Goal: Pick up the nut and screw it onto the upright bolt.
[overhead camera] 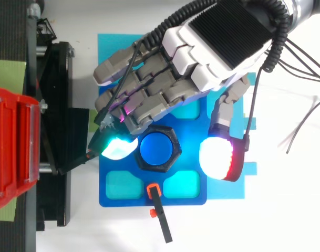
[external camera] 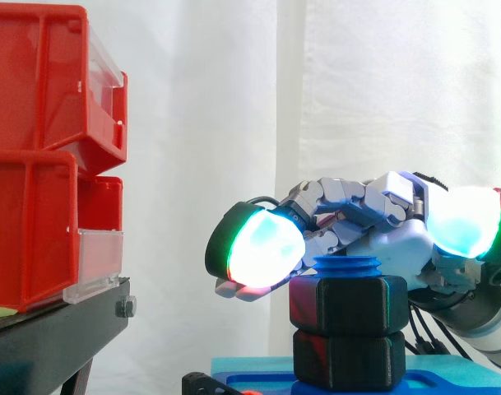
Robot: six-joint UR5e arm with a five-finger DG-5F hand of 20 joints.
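Nut (external camera: 349,306): black, hexagonal, around top of blue upright bolt (overhead camera: 155,148); hand (overhead camera: 223,37) above, fingers apart; thumb pad (overhead camera: 217,157) clear of nut.

Nut (external camera: 349,306) black w/ reddish tint, maybe — bolt (overhead camera: 154,148) blue, bins (external camera: 36,164) red.

The nut (external camera: 349,304) sits on the bolt (overhead camera: 155,148), upon the tray (overhead camera: 123,202), hand (overhead camera: 223,37) above; bins (external camera: 28,230) stand left
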